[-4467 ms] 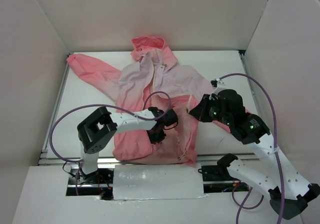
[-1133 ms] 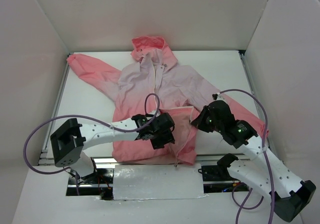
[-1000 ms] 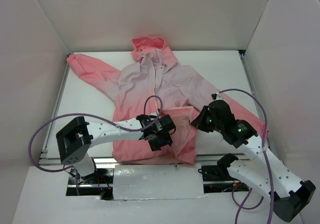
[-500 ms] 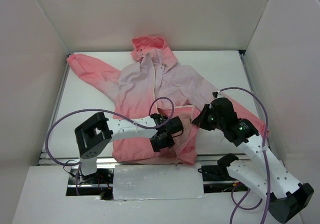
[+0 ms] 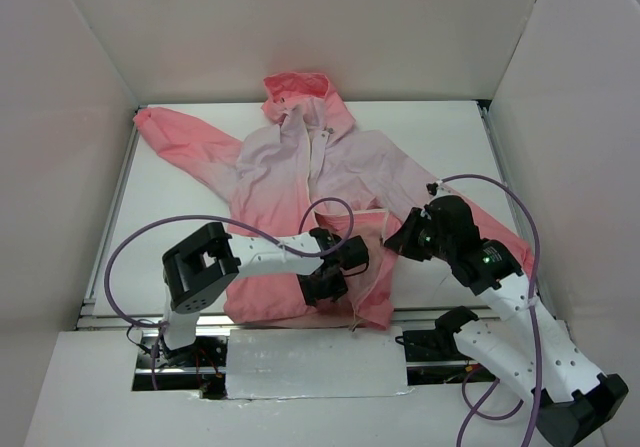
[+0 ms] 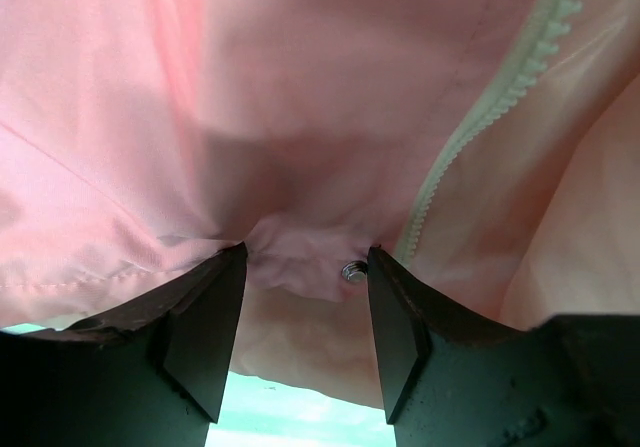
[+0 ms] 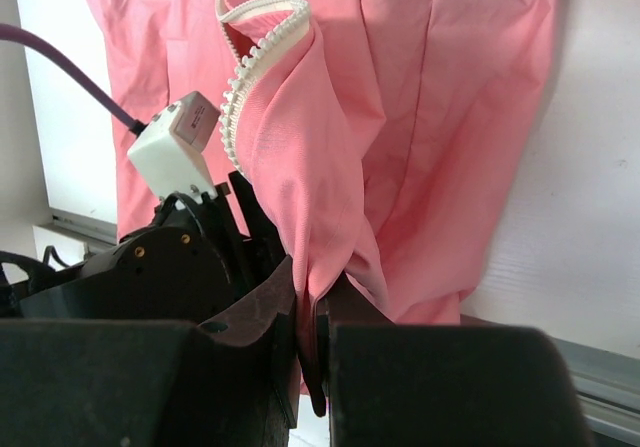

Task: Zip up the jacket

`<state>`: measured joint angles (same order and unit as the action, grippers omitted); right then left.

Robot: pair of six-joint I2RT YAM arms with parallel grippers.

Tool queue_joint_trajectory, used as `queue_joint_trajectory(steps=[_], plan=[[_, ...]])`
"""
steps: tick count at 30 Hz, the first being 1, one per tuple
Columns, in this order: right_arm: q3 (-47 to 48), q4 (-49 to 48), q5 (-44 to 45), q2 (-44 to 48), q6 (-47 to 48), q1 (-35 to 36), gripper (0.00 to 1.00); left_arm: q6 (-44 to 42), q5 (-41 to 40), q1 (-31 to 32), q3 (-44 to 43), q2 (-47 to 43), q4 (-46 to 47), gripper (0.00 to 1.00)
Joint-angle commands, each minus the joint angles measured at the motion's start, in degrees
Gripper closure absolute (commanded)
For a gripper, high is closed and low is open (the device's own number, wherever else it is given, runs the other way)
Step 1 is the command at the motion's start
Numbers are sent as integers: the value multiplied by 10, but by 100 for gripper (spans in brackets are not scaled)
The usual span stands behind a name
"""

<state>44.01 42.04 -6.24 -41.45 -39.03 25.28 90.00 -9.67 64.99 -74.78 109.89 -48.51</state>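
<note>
Near edge: the jacket [image 5: 285,172] hem lies along the table [image 5: 455,132] lip, no spare room there. Left gripper [image 6: 305,267] has jaws parted, tips pressed into the lower front, cloth puckered between them beside the white zipper [image 6: 455,142]; only the left wrist view shows this. Right gripper [image 7: 310,317] is clamped tight on a lifted fold of the right front. Bare table both sides. Hood [image 5: 297,87] is farthest away.
</note>
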Motion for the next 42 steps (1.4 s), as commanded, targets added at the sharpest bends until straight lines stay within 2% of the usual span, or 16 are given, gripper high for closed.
queue_joint_trajectory(steps=[1,6,9,10,13,17,18,19,22,28,31,36,42], plan=[[25,-7,-7,11,13,-4,100,-10,-2,-2,5,41,-17,36],[24,-9,-6,14,14,-4,100,-10,-8,-3,9,39,-30,38],[22,-13,-8,18,12,-6,100,-13,-1,-7,30,37,-14,44],[21,-12,-9,19,11,-6,100,-13,3,-9,49,33,-6,52],[20,-12,-10,22,10,-8,100,-13,19,-17,80,18,24,57],[14,-13,-12,25,8,-10,100,-18,14,-19,97,-5,56,69],[10,-14,-14,24,7,-10,100,-22,12,-19,106,-12,67,74],[7,-18,-18,25,7,-10,100,-25,11,-19,109,-28,80,83],[-5,-25,-30,24,11,-10,100,-42,4,-19,114,-63,106,92],[-52,-56,-59,18,27,-11,100,-83,-67,-19,108,-171,112,100],[-76,-76,-85,8,19,-10,100,-103,-99,-24,111,-236,117,100],[-123,-167,-189,8,-32,-9,100,-138,-114,-40,180,-369,191,100],[-125,-229,-230,-7,-92,10,100,-156,-121,-56,257,-492,238,100]])
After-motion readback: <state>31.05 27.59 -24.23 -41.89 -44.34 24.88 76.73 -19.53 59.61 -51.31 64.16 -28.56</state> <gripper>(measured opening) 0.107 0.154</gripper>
